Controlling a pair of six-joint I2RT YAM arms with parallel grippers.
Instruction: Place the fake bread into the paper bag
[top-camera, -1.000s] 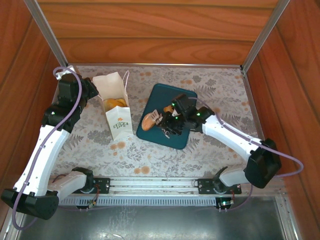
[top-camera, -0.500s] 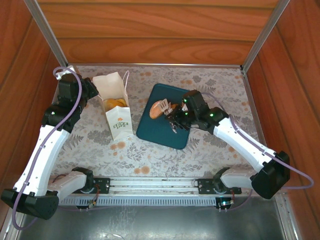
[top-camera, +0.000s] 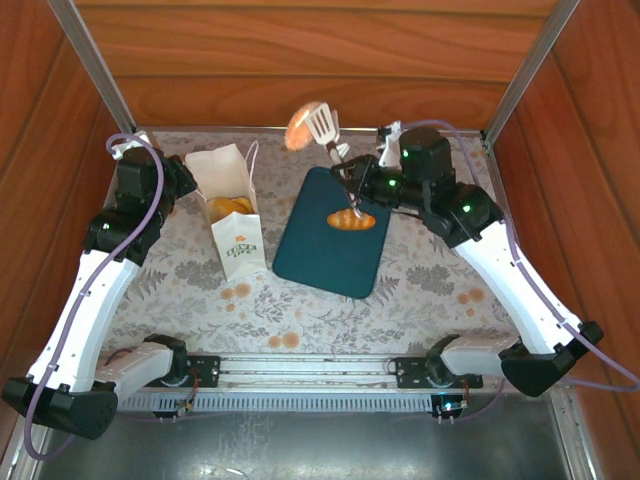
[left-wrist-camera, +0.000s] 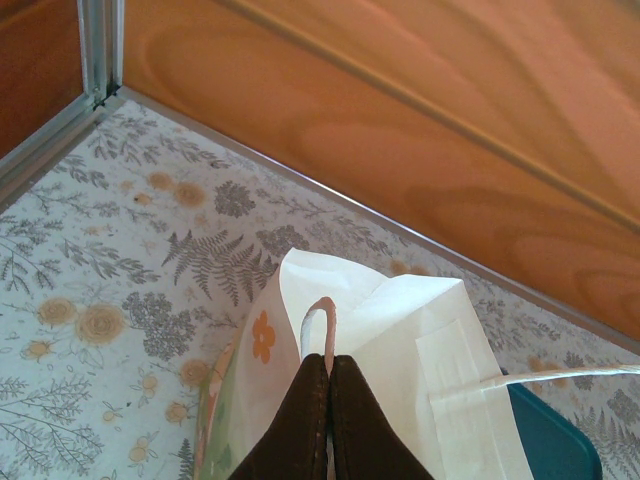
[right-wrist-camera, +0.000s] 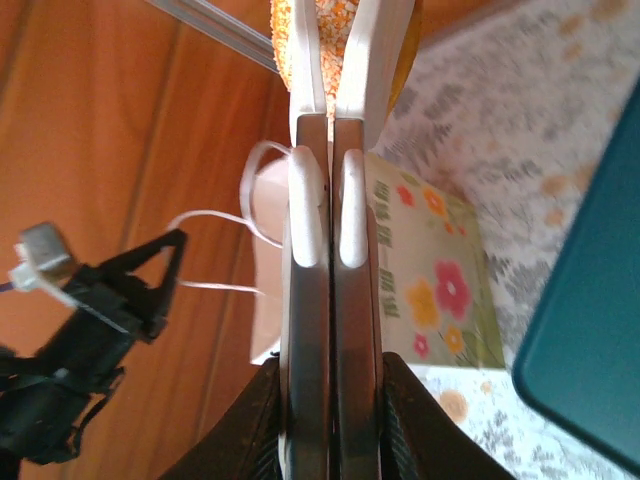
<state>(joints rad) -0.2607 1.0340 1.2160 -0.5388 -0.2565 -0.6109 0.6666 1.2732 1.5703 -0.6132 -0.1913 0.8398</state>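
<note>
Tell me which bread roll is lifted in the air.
The lifted roll, pinched in the white tongs. A second roll lies on the teal tray; other rolls sit inside the paper bag.

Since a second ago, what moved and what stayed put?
The right gripper, shut on the white tongs, raised a bread roll pinched in them from low over the teal tray to high above its far end. Stayed put: the left gripper clamped on the paper bag, the rolls in the bag, and one roll on the tray.
</note>
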